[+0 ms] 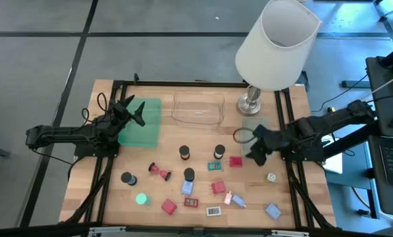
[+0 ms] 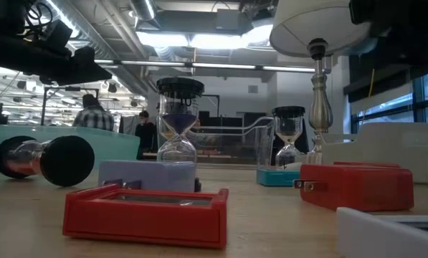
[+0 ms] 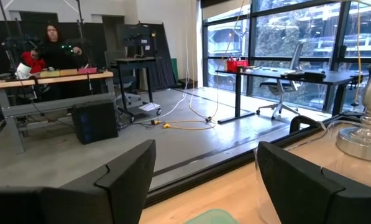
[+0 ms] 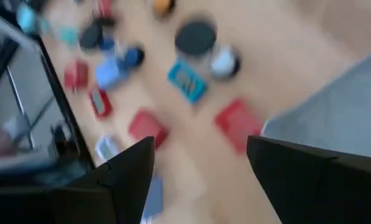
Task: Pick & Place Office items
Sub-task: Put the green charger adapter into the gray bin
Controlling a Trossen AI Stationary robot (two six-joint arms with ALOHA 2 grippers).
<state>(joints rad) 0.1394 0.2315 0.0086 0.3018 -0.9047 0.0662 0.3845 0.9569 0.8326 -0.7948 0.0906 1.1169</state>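
Observation:
The office items lie scattered over the near half of the table: black-topped cylinders (image 1: pixel 184 153), red blocks (image 1: pixel 235 160), blue blocks (image 1: pixel 272 210), small labelled rectangles (image 1: pixel 213 211), a green disc (image 1: pixel 141 198) and an hourglass on its side (image 1: pixel 160 172). My right gripper (image 1: pixel 252 153) hangs open above the table, just right of the red block; its wrist view looks down on a red block (image 4: pixel 238 124) and a teal piece (image 4: pixel 187 81) between the open fingers (image 4: pixel 201 162). My left gripper (image 1: pixel 133 110) is open and level over the green tray (image 1: pixel 143 128).
A clear tray (image 1: pixel 197 108) sits at the far middle, and a grey tray (image 1: pixel 252 126) lies by the lamp base (image 1: pixel 250 102). The big white lampshade (image 1: pixel 275 46) overhangs the far right corner. People stand in the room beyond (image 3: pixel 51 46). A red flat rectangle (image 2: pixel 145 211) lies nearest the low camera.

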